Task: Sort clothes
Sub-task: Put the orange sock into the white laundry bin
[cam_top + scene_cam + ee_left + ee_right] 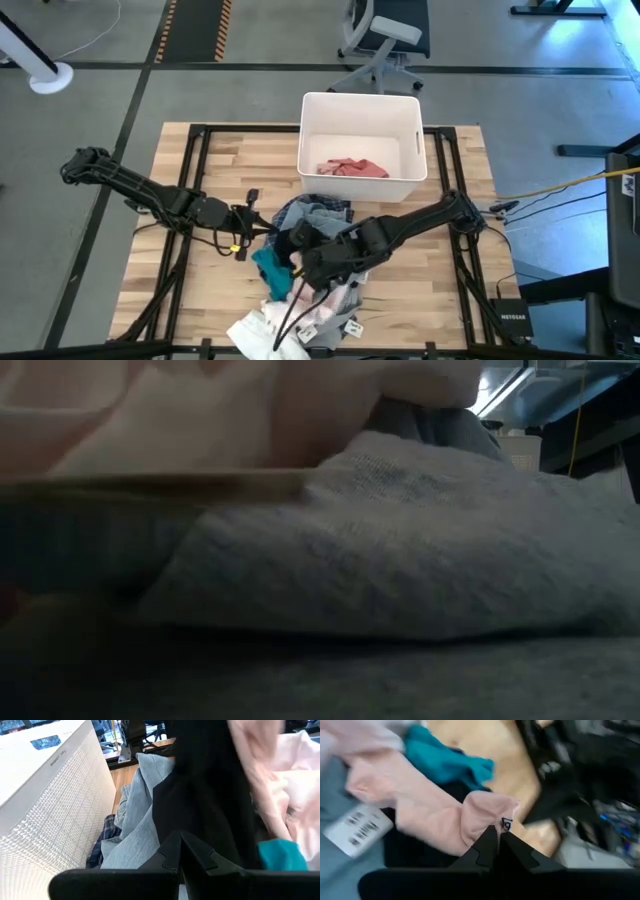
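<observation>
Grey fabric (420,550) fronts crumpled pink, teal, black clothes (305,265).

A heap of clothes (305,265) is lying on the surface (180,290), just in front of the bin (361,146). One garment (351,167) is sitting inside the bin. The left end effector (262,218) is in the air at the heap's left edge, the right end effector (303,268) above the heap.

Pale butcher-block wooden table (215,175), smooth with visible plank seams. White rectangular plastic bin (362,110), smooth rim, finely ribbed matt wall in left wrist view. Soft pale pink cloth garment (425,815), matt; grey knit fabric (420,550), fuzzy; teal cloth (445,762), matt.
</observation>
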